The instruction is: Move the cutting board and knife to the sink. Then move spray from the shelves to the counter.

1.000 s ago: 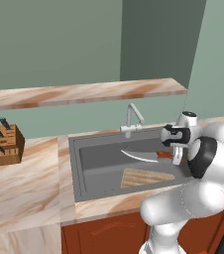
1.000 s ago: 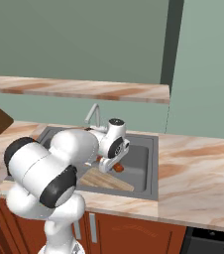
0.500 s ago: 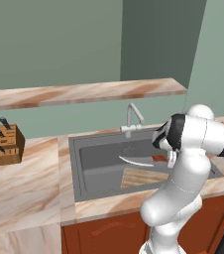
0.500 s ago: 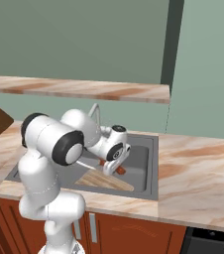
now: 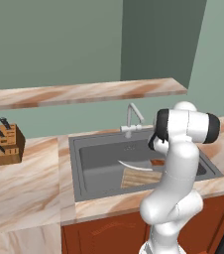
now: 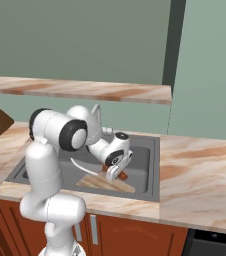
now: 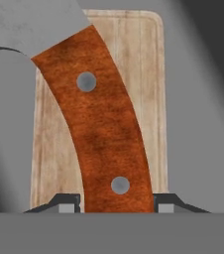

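Knife clamped in the gripper above the cutting board.
Base views show the sink's free left half.

Reddish-brown knife handle with two grey rivets and a silver blade at 11 o'clock; behind it a pale, grained wooden cutting board — inside a matte grey sink. Beige, tan-veined counter.

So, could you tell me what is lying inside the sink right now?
The cutting board lies on the sink floor. The gripper holds the knife by its handle above it. The arm hides part of the basin.
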Controlling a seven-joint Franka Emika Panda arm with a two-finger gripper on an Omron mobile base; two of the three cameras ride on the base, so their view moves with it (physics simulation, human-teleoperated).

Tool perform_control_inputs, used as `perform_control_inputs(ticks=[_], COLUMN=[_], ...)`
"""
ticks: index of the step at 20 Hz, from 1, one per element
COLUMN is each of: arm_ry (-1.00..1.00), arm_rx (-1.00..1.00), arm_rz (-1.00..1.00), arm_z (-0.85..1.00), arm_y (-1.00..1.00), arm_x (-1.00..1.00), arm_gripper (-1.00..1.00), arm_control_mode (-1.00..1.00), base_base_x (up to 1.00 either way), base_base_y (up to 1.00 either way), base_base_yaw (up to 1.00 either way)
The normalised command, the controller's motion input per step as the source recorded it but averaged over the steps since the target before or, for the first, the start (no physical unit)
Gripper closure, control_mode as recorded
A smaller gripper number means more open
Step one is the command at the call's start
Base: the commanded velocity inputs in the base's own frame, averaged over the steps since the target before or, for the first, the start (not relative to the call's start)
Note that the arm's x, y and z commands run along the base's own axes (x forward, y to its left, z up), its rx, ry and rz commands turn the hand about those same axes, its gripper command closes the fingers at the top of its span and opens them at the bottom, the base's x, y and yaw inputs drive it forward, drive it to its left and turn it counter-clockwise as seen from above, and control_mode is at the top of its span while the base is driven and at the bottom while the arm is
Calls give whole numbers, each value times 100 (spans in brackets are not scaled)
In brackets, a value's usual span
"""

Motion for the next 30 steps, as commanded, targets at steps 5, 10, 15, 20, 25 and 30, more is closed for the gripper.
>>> perform_control_inputs(ticks=[5,10,15,20,25,30], arm_ry=[0,3,1,1,0,-2], arm_rx=[0,0,0,0,0,-1], arm_rz=[0,0,0,0,0,-1], arm_z=[-27,-28,-25,-3,0,36], arm_y=[0,0,0,0,0,0], arm_x=[6,5,12,8,0,0], arm_gripper=[100,100,-100,-100,-100,-100], arm_control_mode=[-100,-100,-100,-100,-100,-100], base_base_x=[0,0,0,0,0,0], base_base_y=[0,0,0,0,0,0], base_base_yaw=[0,0,0,0,0,0])
